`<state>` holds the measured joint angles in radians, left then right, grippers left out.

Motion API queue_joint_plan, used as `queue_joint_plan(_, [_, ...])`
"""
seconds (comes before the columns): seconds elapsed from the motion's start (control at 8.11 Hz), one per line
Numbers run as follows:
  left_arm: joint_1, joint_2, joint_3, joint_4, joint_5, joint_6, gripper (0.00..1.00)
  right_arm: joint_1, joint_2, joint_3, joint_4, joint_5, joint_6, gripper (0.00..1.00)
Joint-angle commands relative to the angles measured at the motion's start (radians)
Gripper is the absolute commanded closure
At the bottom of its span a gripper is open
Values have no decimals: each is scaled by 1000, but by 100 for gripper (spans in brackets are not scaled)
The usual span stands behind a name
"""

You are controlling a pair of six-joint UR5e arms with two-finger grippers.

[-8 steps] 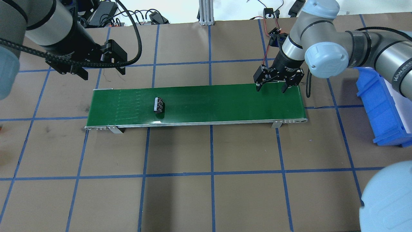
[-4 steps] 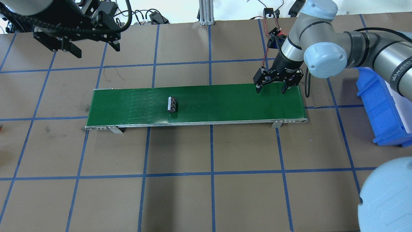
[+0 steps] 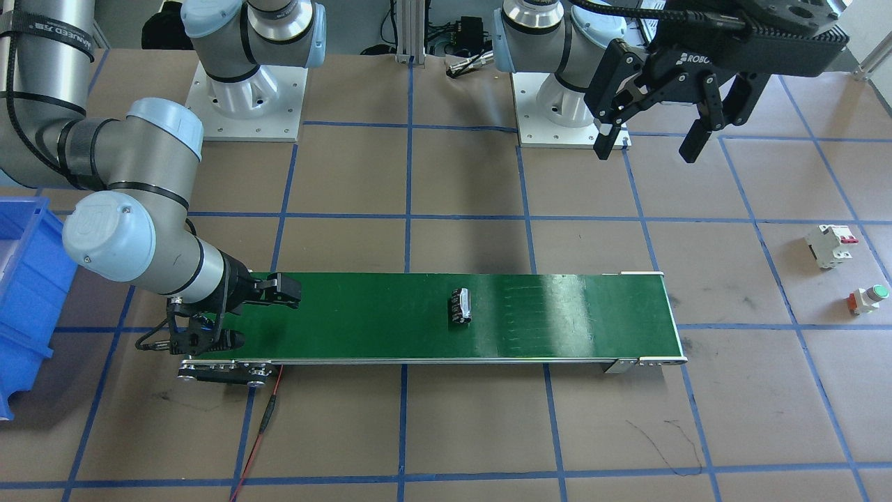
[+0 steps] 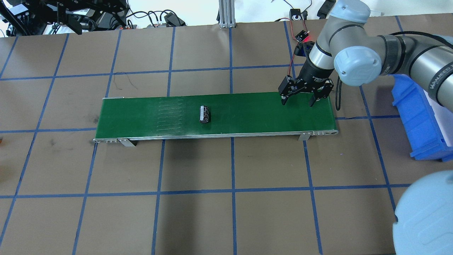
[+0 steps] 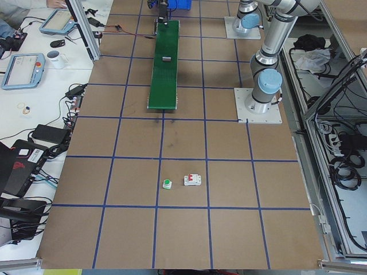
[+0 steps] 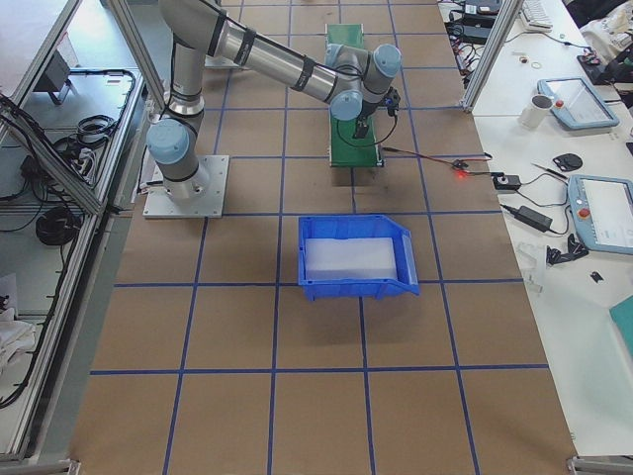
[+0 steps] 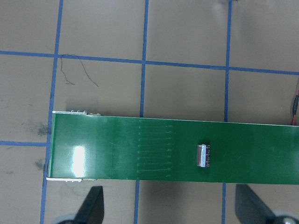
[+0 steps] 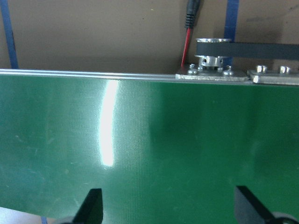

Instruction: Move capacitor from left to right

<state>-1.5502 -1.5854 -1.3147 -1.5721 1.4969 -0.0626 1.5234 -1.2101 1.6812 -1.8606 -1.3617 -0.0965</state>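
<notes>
The capacitor (image 4: 204, 114), a small black cylinder with a silvery end, lies on its side near the middle of the green conveyor belt (image 4: 247, 117). It also shows in the front view (image 3: 460, 306) and the left wrist view (image 7: 204, 155). My left gripper (image 3: 651, 143) is open and empty, raised high and far back from the belt's left end. My right gripper (image 4: 298, 101) is open and empty, hovering low over the belt's right end, well apart from the capacitor.
A blue bin (image 4: 417, 117) stands right of the belt. A white breaker (image 3: 829, 245) and a green-topped push button (image 3: 867, 298) lie on the table beyond the belt's left end. Cables and a red-lit module (image 4: 300, 34) sit at the far edge.
The capacitor has ridden the belt rightward, from the left part to near the middle. My left gripper has pulled up and back from the belt. My right gripper has hardly moved.
</notes>
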Motion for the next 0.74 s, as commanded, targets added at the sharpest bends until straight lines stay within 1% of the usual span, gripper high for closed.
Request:
queue_joint_plan(0.0, [4,-7,8,-8,8,4,0,0,7,0,4,1,34,0])
queue_joint_plan(0.12, [-1,-7,-3,-23,9,6,0,0,8,0,4,1,34,0])
queue_joint_plan(0.25, [1,-25,-36,-17,6,6,0,0,11,0,4,1,34,0])
queue_joint_plan(0.37, [2,-42,-47,-14,6,6,0,0,21,0,4,1,34,0])
queue_joint_plan(0.62, [4,-41,-47,-17,11,12,0,0,21,0,9,1,32,0])
